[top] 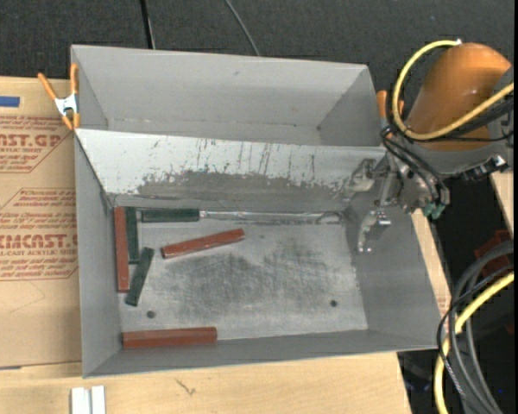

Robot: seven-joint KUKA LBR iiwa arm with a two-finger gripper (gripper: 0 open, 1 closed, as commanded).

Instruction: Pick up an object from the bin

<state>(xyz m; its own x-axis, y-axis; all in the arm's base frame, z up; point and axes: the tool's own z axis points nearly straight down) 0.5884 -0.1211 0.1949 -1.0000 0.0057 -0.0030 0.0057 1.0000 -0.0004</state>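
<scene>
Gripper (368,229) hangs at the right of the frame, low over the bare grey floor of the bin (242,84) and close to its right wall. Whether it is open or closed cannot be told from this angle. The arm's orange cover (457,93) sits above it at upper right.

Three red-brown bars lie in the bin. The nearest bar (203,244) lies left of centre, well apart from the gripper. Its long axis runs left to right, slightly tilted, with the right end higher in the frame. The upright bar (121,250) lies along the left wall, long axis top to bottom. The bottom bar (169,337) lies along the lower wall at lower left, long axis left to right.

Three dark green sticks can be counted. The level green stick (168,216) lies left to right at upper left, and the leaning green stick (138,276) lies just right of the upright bar, its top tipped rightwards
</scene>
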